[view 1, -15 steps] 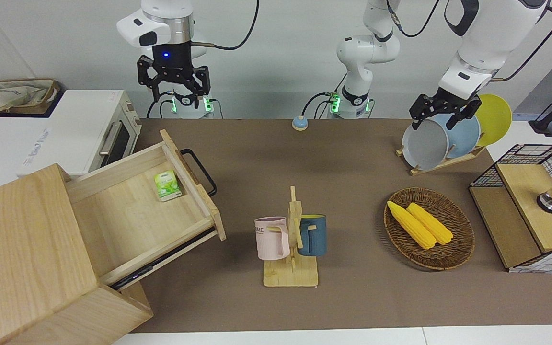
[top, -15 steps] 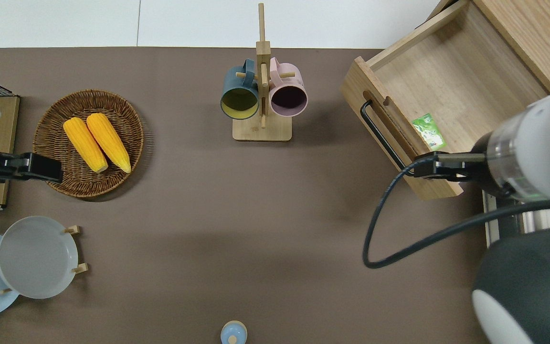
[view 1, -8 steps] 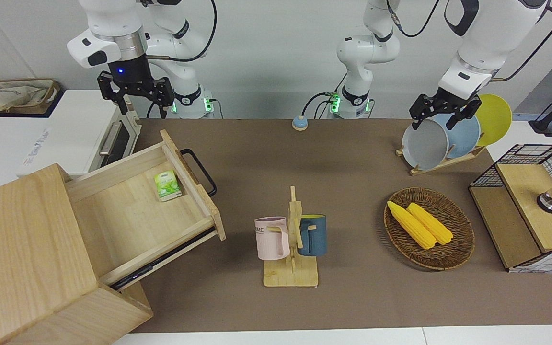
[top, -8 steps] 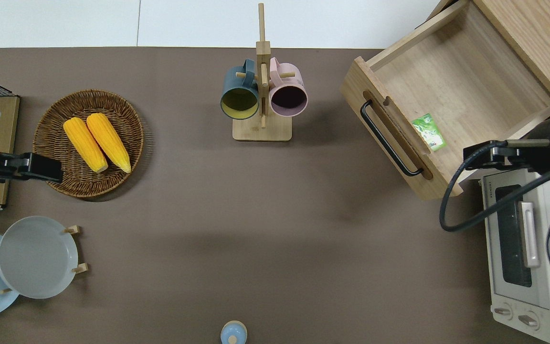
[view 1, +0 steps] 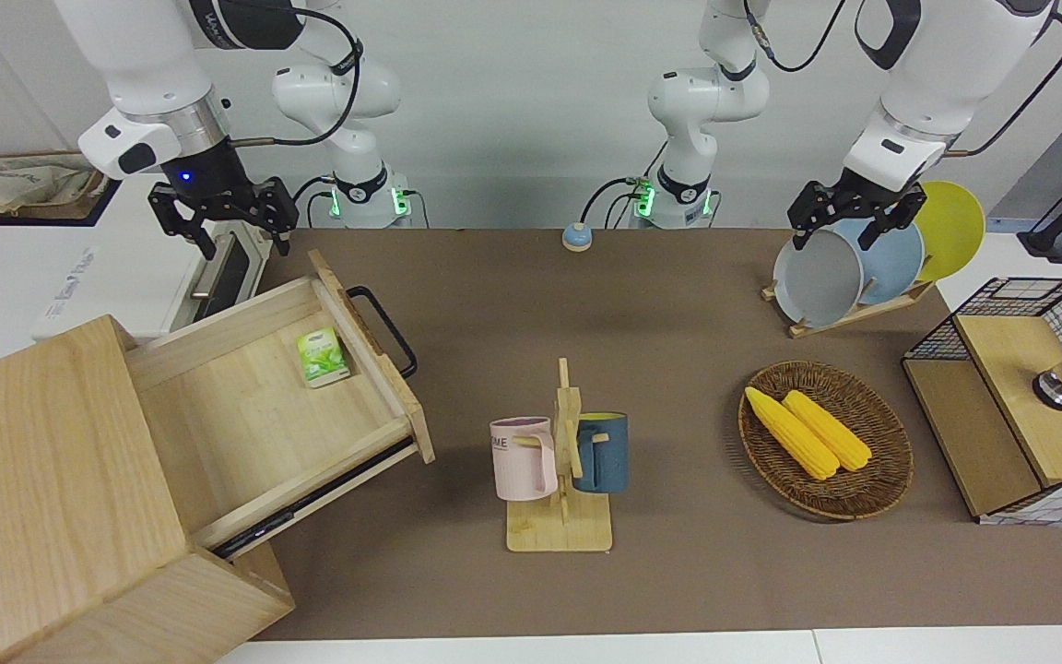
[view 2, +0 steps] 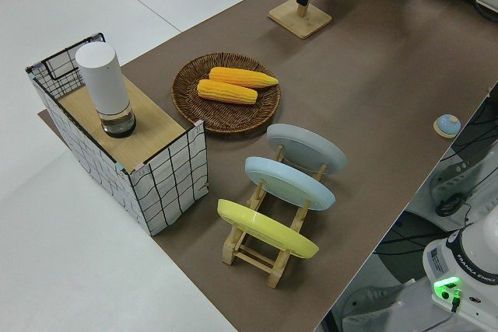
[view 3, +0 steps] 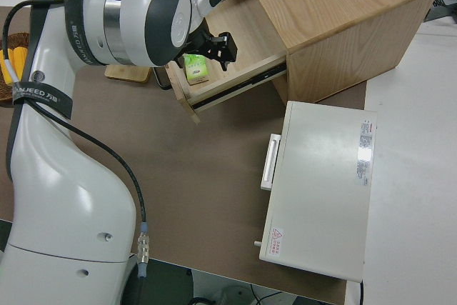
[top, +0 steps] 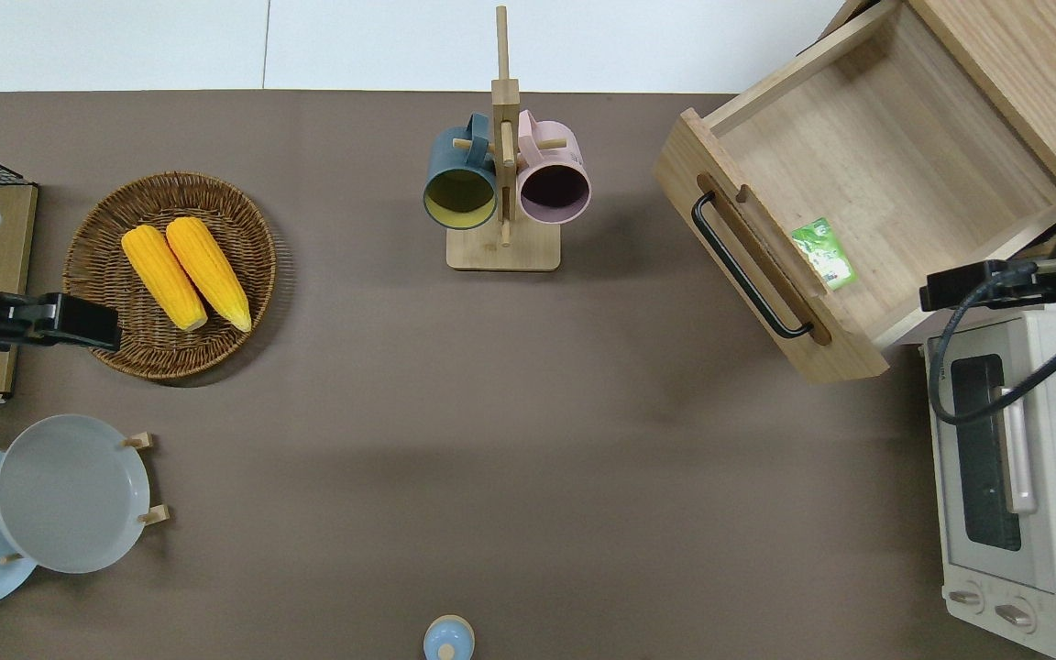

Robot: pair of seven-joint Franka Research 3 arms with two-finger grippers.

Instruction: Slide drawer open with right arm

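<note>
Setting: brown desk point(view 1: 678, 295) under white walls, and we're watching the job wind up.
Right hand: our right hand point(view 1: 223, 214) hangs empty with its fingers spread, up over the toaster oven point(top: 1005, 477) at the right arm's end of the desk, clear of everything.
Drawer: the drawer point(view 1: 282, 406) stands pulled well out of its wooden cabinet point(view 1: 52, 480), with the black handle point(view 1: 385, 330) facing the middle of the desk and nothing touching it.
Inside: a small green packet point(view 1: 321, 356) lies just inside the drawer front.
Judgement: we'd call the slide done; what's left is a clean retreat.
How to do it well: we'd lift away high and steady, keep the cable off the drawer's corner, and not brush the oven handle.
Left hand: parked; its fingers are spread open.
Bystanders: mug rack point(view 1: 560, 461) and corn basket point(view 1: 881, 480) sit well apart from the drawer.
</note>
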